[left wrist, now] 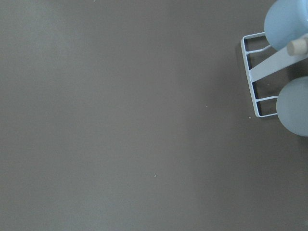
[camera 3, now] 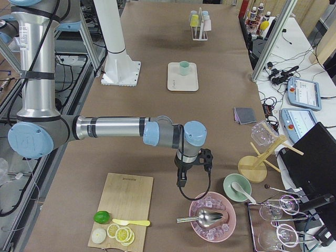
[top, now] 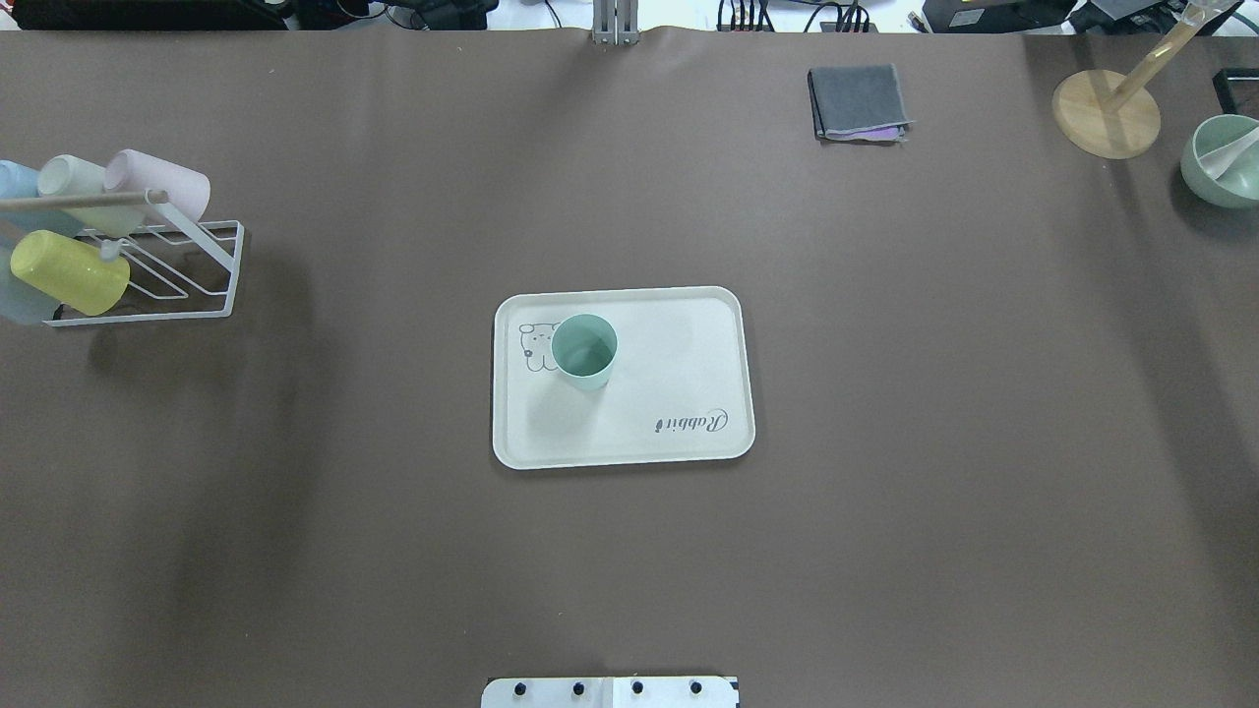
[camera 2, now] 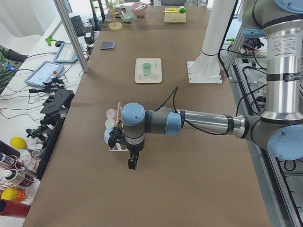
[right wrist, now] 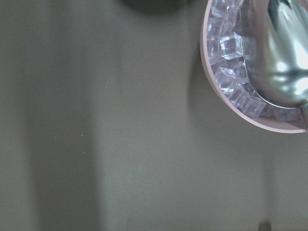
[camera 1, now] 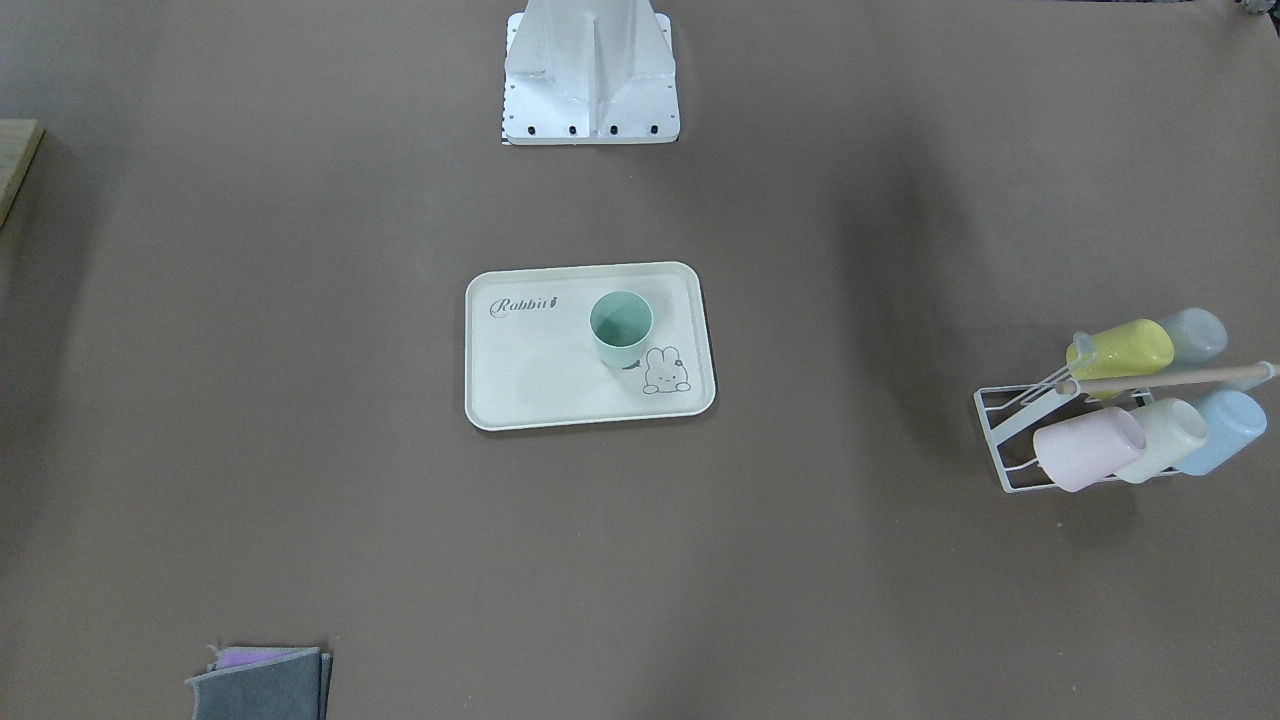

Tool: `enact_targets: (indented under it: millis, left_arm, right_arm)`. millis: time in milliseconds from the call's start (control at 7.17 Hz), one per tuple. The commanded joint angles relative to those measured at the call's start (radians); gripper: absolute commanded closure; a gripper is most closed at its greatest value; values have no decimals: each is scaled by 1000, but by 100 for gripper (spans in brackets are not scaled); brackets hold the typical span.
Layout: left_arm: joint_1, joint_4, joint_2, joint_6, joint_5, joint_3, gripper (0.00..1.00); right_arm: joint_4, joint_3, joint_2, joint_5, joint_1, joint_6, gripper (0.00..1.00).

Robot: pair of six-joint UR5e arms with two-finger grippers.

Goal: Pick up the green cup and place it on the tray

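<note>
Green cup (top: 584, 349): upright on the tray (top: 689, 393), well apart from both pincers, judged nearer the left pincer (camera 2: 133, 163) beside the cup rack (left wrist: 269, 67) than the right pincer (camera 3: 181, 184) by the ice bowl (camera 3: 231, 227); how far either pincer is spread cannot be told.

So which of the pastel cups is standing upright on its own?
The green cup, mouth up on the tray beside the bunny drawing; the yellow, pink, cream and blue ones hang tilted on the wire rack.
</note>
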Motion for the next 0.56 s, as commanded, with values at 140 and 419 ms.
enact_targets:
  millis: [140, 419]
  left_arm:
    - [0, 1, 0, 0, 0, 2, 2]
    - [0, -1, 0, 0, 0, 3, 2]
  right_arm:
    - [-1, 0, -1, 0, 0, 0, 0]
    - [1, 4, 2, 5, 0, 1, 0]
